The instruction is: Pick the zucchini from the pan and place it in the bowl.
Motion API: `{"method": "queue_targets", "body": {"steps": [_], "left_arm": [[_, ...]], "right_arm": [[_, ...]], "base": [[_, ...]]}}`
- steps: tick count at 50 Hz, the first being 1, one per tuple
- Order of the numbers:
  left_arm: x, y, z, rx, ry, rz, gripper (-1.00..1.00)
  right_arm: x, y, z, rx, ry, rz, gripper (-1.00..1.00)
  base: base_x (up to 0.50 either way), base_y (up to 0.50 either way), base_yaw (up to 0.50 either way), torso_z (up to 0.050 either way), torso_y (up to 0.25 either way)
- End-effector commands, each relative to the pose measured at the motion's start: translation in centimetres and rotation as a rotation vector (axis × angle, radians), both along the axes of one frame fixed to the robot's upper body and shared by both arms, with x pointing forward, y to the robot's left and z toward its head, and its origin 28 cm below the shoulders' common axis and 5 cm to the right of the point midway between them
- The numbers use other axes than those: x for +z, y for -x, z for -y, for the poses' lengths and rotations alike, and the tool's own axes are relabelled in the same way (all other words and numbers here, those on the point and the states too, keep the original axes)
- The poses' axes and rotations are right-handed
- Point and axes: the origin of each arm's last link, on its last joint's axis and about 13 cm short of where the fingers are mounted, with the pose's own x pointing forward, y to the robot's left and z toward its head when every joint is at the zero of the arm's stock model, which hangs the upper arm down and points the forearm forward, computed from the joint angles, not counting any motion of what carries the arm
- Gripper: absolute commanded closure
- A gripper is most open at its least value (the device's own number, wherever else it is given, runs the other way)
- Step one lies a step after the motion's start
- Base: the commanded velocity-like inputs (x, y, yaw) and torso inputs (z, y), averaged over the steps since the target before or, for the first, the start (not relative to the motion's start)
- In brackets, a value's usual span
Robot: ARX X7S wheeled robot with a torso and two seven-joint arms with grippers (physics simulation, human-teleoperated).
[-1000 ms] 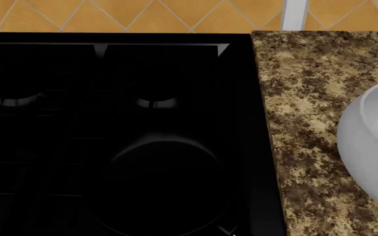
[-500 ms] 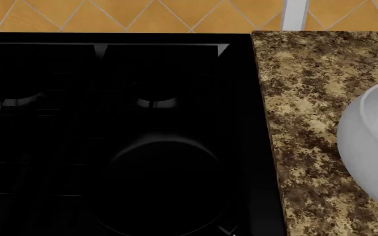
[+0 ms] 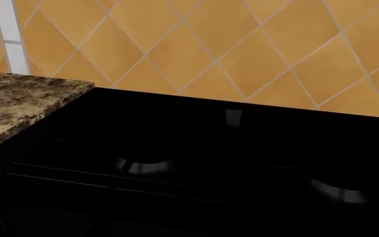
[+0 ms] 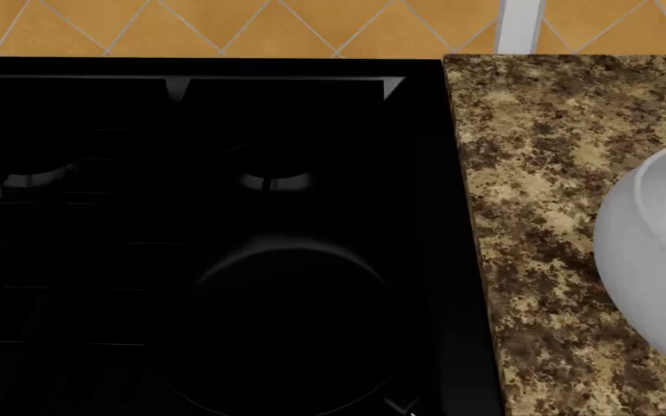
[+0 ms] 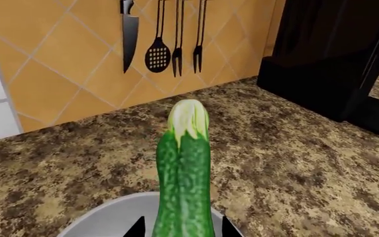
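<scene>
Right gripper [image 5: 179,232] clamped on zucchini [image 5: 183,182], held over the far rim of the bowl [image 5: 110,215]; looks light, stiff, slick-skinned, so mid-body grip suits; left gripper unseen.

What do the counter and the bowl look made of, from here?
The counter looks like polished granite or a stone-look laminate: mottled brown, tan and black speckle; which one, the render leaves open. The bowl looks like glazed ceramic: plain white, smooth, with a soft sheen on its bulging wall, though glossy plastic would look similar.
</scene>
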Motion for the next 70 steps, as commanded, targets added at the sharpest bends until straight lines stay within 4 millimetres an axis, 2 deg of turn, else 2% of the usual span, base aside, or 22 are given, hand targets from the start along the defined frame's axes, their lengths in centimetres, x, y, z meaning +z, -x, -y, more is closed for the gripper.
{"method": "queue_targets", "body": {"steps": [1, 39, 70], "left_arm": [[-0.1, 0.0, 0.0, 0.001, 0.001, -0.002, -1.0], [-0.9, -0.4, 0.1, -0.001, 0.002, -0.021, -1.0], [-1.4, -0.5, 0.2, -0.008, 0.007, -0.03, -1.0]], "right_arm": [[-0.2, -0.4, 0.3, -0.011, 0.013, -0.008, 1.0], [-2.4, -1.6, 0.3, -0.005, -0.006, -0.052, 1.0], [-3.1, -1.8, 0.2, 0.004, -0.008, -0.073, 1.0]], "base": [[0.0, 0.0, 0.0, 0.0, 0.0], [0.0, 0.0, 0.0, 0.0, 0.0], [0.0, 0.0, 0.0, 0.0, 0.0]]}}
